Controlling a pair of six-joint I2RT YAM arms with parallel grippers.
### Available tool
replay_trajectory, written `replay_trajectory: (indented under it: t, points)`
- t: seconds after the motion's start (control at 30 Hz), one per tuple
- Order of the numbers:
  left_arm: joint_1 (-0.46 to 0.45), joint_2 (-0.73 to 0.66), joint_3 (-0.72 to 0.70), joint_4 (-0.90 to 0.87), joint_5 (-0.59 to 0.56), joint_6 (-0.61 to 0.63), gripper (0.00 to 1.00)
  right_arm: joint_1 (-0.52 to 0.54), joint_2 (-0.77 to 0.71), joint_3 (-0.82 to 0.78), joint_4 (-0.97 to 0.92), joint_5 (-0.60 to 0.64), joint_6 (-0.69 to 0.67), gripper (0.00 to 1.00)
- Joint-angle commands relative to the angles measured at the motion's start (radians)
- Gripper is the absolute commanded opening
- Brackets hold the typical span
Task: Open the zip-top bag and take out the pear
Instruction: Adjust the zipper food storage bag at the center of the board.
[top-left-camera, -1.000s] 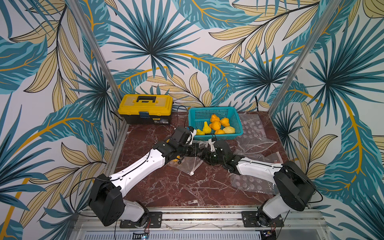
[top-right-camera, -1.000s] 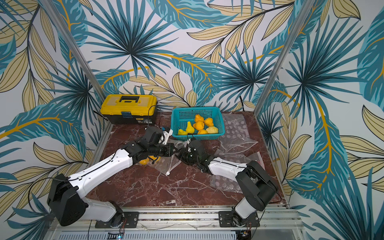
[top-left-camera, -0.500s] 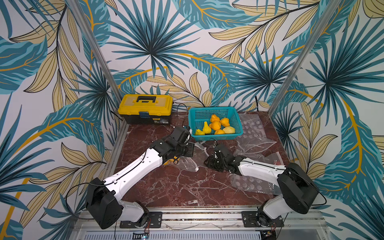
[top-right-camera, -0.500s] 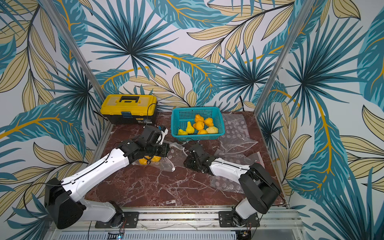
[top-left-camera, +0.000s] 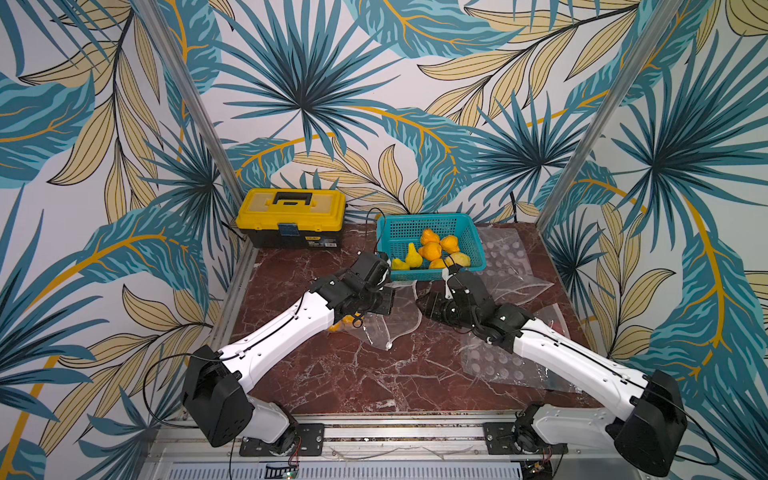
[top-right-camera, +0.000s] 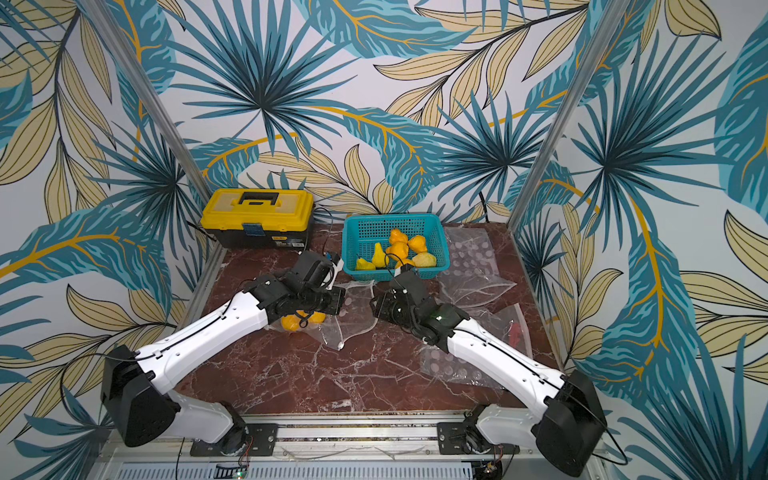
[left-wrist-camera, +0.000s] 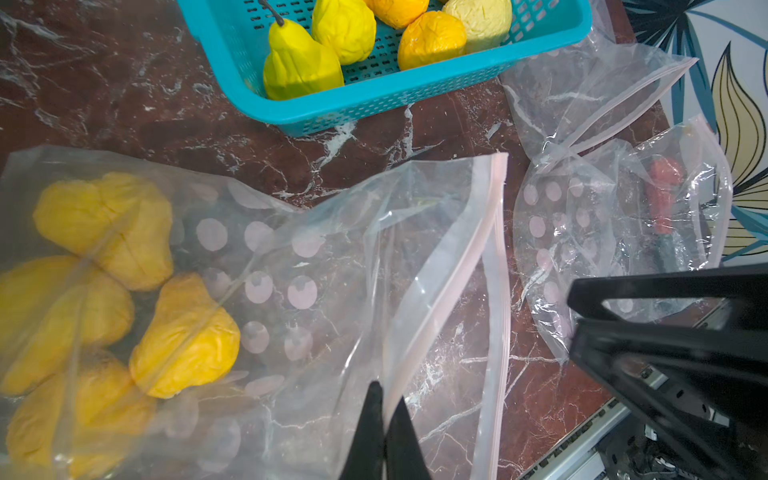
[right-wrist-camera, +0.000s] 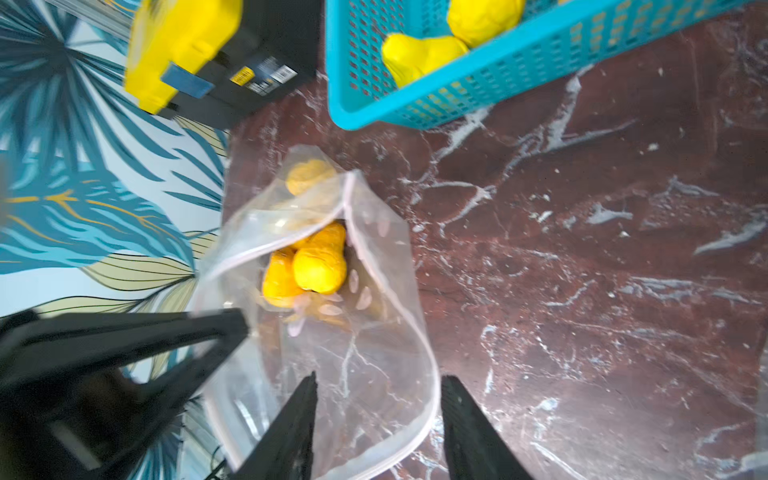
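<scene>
Bright, even light; right wrist view motion-blurred; sheen on zip-top bag (left-wrist-camera: 340, 257)

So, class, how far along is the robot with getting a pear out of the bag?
Done: the bag gapes open at its mouth. In hand: the left gripper is shut on its film; the right gripper, open and empty, faces the mouth. Left: the pears lie inside the bag, none gripped.

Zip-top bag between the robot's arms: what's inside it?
Yellow-orange pears lie inside the zip-top bag, bunched at its closed end. They overlap behind crinkled plastic, so more may be hidden and I can't count them.
</scene>
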Motion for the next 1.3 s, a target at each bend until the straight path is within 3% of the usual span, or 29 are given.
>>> replay_trajectory:
  t: [0.0, 0.17, 0.27, 0.63, 0.9, 1.1, 1.27]
  points:
    - [-0.014, 0.015, 0.044, -0.002, -0.018, -0.003, 0.0, 0.032, 0.025, 0.021, -0.008, -0.001, 0.042, 0.44]
    - [-0.038, 0.016, 0.058, 0.008, -0.026, -0.023, 0.0, 0.071, 0.13, 0.004, 0.203, -0.036, 0.154, 0.29]
    - [-0.056, 0.006, 0.064, 0.008, -0.041, -0.035, 0.0, 0.075, 0.203, -0.006, 0.305, -0.048, 0.197, 0.25]
    - [-0.107, -0.056, 0.059, 0.011, -0.094, -0.091, 0.0, 0.074, 0.413, -0.056, 0.607, -0.088, 0.279, 0.21]
    - [-0.116, -0.087, 0.05, 0.03, -0.146, -0.103, 0.01, 0.069, 0.46, -0.099, 0.673, -0.133, 0.299, 0.21]
    - [-0.114, -0.112, 0.021, 0.031, -0.205, -0.074, 0.23, 0.056, 0.471, -0.106, 0.715, -0.178, 0.285, 0.24]
    - [-0.073, -0.185, -0.051, 0.028, -0.32, -0.054, 0.43, 0.044, 0.478, -0.103, 0.692, -0.192, 0.268, 0.25]
